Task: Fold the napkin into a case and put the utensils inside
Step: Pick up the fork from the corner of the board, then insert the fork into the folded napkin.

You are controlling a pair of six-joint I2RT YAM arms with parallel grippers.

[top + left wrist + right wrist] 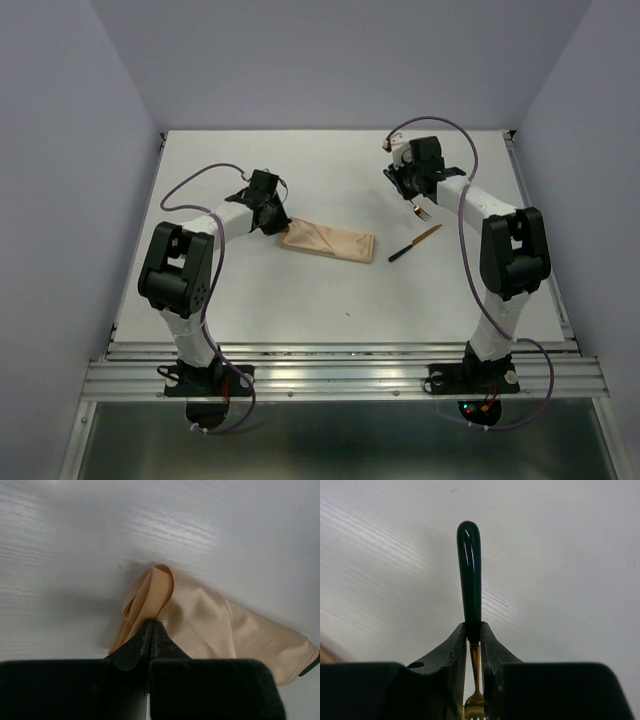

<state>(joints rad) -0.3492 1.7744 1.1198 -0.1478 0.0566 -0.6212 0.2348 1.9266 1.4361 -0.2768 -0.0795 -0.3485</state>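
Note:
The peach-orange napkin (330, 243) lies folded into a narrow case left of the table's centre. My left gripper (279, 228) is shut on its left end. In the left wrist view the jaws (151, 624) pinch a raised fold of the napkin (210, 625), which opens into a loop. My right gripper (414, 198) is shut on a fork (422, 212) at the back right. In the right wrist view the fork's dark handle (470, 575) sticks out past the gripper (473, 627) and its gold head (475, 702) lies between the fingers. A second utensil (415, 243), gold with a dark handle, lies just right of the case.
Purple cables (470, 150) loop over both arms. The white table (340, 310) ends at a metal rail along the near edge, and grey walls close in the left, right and back.

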